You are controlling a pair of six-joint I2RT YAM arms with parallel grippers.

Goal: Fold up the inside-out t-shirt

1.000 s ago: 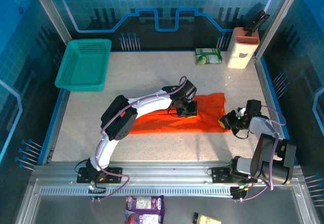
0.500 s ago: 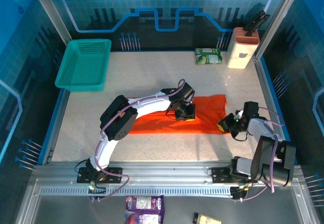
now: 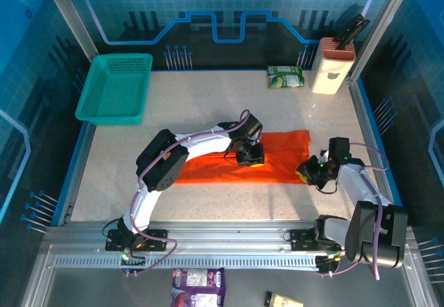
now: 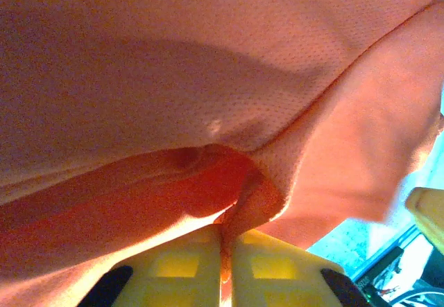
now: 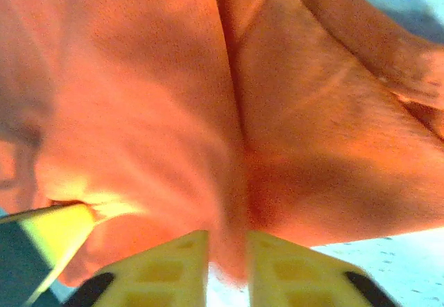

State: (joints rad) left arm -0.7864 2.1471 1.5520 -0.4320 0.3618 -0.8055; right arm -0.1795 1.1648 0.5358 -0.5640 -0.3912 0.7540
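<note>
Orange t-shirt [image 3: 277, 165], a long strip parallel to the speckled table's [image 3: 208, 106] near edge, blue walls around.
The left gripper [image 3: 248, 156] pinches cloth; the right gripper [image 3: 305, 170] is narrow around cloth, hold unclear.

Counts across the table [image 3: 208, 106] and below it

One t-shirt [image 3: 208, 170], one basket [image 3: 111, 118], one green packet [image 3: 286, 77], one knife block [image 3: 331, 68]. Two arms, the left arm [image 3: 163, 165] and the right arm [image 3: 361, 182], with one gripper each: left gripper [image 3: 250, 156], right gripper [image 3: 309, 170]. Below the table, two packets: one purple packet [image 3: 198, 279], one pale packet [image 3: 281, 300].
</note>
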